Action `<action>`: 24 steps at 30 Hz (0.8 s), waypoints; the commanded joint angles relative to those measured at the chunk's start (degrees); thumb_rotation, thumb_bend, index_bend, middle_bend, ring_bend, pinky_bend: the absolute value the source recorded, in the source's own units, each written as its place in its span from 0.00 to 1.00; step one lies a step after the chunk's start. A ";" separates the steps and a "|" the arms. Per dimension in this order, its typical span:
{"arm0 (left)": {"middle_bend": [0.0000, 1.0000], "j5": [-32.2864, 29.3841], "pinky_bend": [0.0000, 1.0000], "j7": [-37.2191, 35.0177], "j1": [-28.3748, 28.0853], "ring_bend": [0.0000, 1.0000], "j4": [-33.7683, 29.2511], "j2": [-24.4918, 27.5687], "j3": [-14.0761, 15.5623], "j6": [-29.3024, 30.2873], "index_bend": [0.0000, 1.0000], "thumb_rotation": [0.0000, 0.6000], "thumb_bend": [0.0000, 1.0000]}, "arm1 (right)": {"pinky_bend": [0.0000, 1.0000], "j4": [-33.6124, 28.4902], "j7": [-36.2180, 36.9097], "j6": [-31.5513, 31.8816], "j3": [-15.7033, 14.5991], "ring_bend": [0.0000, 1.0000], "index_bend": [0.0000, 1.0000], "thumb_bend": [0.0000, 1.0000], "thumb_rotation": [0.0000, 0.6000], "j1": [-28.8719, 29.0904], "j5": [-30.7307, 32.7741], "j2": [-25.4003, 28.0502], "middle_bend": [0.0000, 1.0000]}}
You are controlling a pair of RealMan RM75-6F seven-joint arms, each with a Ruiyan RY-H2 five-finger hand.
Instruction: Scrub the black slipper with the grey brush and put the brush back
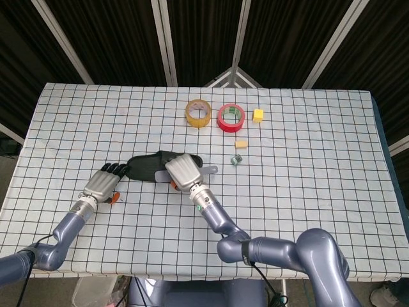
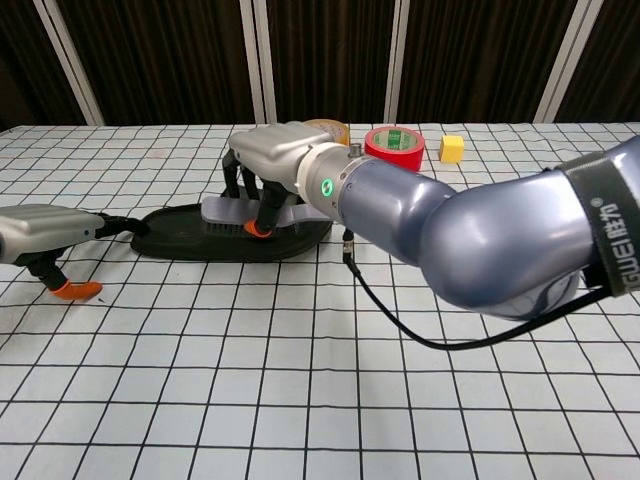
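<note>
Left hand (image 1: 102,183) lies low on the table (image 1: 307,192), fingertips touching the heel end of the slipper (image 1: 148,167), seemingly steadying it. It grips nothing; the fingers are mostly open. Orange thumb tip rests on the cloth.

Slipper lies flat, left of table centre, toe pointing right, sole down.

Right hand (image 1: 182,173) sits over the slipper's middle, fingers wrapped down around the brush (image 2: 232,212). Brush head is pressed on the slipper's upper surface in the chest view; its grey handle (image 1: 209,170) sticks out to the right past the hand in the head view.

Progress, as a judgement: brush is picked up and on the slipper, so scrubbing looks mid-way. Left to do: finish the strokes, lift the brush off, set it back on the table, release. Where "back" is, the frames don't show.

Further right, near the far edge: yellow tape (image 1: 199,112), red tape (image 1: 230,118) just beside it, yellow cube (image 1: 258,115) beyond that. Nearer the slipper: a small pale block (image 1: 241,144) and a tiny greenish object (image 1: 236,160), too small to identify.

Containers: a clear plastic bin, partly in view below the table's near edge. The tape rolls are open rings, nothing visible inside them.
</note>
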 commanded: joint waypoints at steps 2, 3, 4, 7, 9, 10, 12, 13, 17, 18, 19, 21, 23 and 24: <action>0.00 0.03 0.02 -0.23 0.03 0.00 0.10 0.08 0.12 0.06 0.00 0.95 0.58 | 0.47 1.23 -0.47 -0.06 0.40 0.49 0.72 0.60 1.00 0.35 0.74 -0.66 0.61; 0.00 0.07 0.02 -0.38 0.06 0.00 0.08 0.17 0.14 0.12 0.00 0.95 0.58 | 0.47 1.80 -0.49 -0.16 0.43 0.49 0.72 0.60 1.00 0.30 1.00 -0.79 0.61; 0.00 0.11 0.02 -0.45 0.06 0.00 0.08 0.22 0.16 0.16 0.00 0.95 0.58 | 0.47 2.16 -0.45 -0.24 0.45 0.49 0.72 0.60 1.00 0.28 1.12 -0.86 0.61; 0.00 0.21 0.02 -0.64 0.08 0.00 0.01 0.41 0.25 0.27 0.00 0.95 0.58 | 0.47 3.77 -0.41 -0.51 0.31 0.49 0.72 0.60 1.00 0.00 1.54 -1.01 0.61; 0.00 0.27 0.02 -0.70 0.12 0.00 -0.09 0.54 0.34 0.38 0.00 0.95 0.58 | 0.47 5.04 -0.51 -0.75 0.08 0.49 0.72 0.60 1.00 -0.32 1.87 -0.99 0.61; 0.00 0.28 0.02 -0.73 0.14 0.00 -0.15 0.60 0.36 0.44 0.00 0.95 0.58 | 0.47 5.53 -0.61 -0.82 -0.03 0.49 0.72 0.60 1.00 -0.44 1.98 -0.95 0.61; 0.00 0.28 0.02 -0.80 0.18 0.00 -0.28 0.73 0.41 0.55 0.00 0.95 0.58 | 0.47 6.81 -1.05 -0.77 -0.51 0.49 0.72 0.60 1.00 -0.87 2.06 -0.76 0.61; 0.00 0.24 0.02 -0.80 0.20 0.00 -0.32 0.78 0.42 0.58 0.00 0.95 0.58 | 0.47 7.13 -1.09 -0.80 -0.64 0.49 0.72 0.60 1.00 -1.04 2.08 -0.70 0.61; 0.00 0.14 0.02 -0.64 0.29 0.00 -0.63 0.98 0.54 0.91 0.00 0.95 0.58 | 0.47 7.92 -1.36 -0.98 -1.26 0.49 0.72 0.60 1.00 -2.16 2.46 -0.01 0.61; 0.00 0.12 0.02 -0.56 0.32 0.00 -0.75 1.03 0.56 1.02 0.00 0.95 0.58 | 0.47 7.88 -1.38 -0.91 -1.40 0.49 0.72 0.60 1.00 -2.42 2.45 0.18 0.61; 0.00 0.10 0.02 -0.48 0.34 0.00 -0.89 1.09 0.59 1.12 0.00 0.95 0.58 | 0.47 7.76 -1.37 -0.83 -1.50 0.49 0.72 0.60 1.00 -2.68 2.43 0.37 0.61; 0.00 0.08 0.02 -0.20 0.40 0.00 -1.30 1.23 0.64 1.46 0.00 0.95 0.58 | 0.47 7.18 -1.31 -0.53 -1.63 0.49 0.72 0.60 1.00 -3.28 2.40 0.90 0.61; 0.00 0.19 0.01 -0.02 0.47 0.00 -1.98 1.42 0.65 1.91 0.00 0.95 0.58 | 0.47 6.06 -1.38 0.08 -1.55 0.49 0.72 0.60 1.00 -3.74 2.21 1.62 0.61; 0.00 0.33 0.01 0.03 0.51 0.00 -2.29 1.51 0.64 2.19 0.00 0.95 0.58 | 0.47 5.46 -1.46 0.46 -1.48 0.49 0.72 0.60 1.00 -3.87 2.05 1.96 0.61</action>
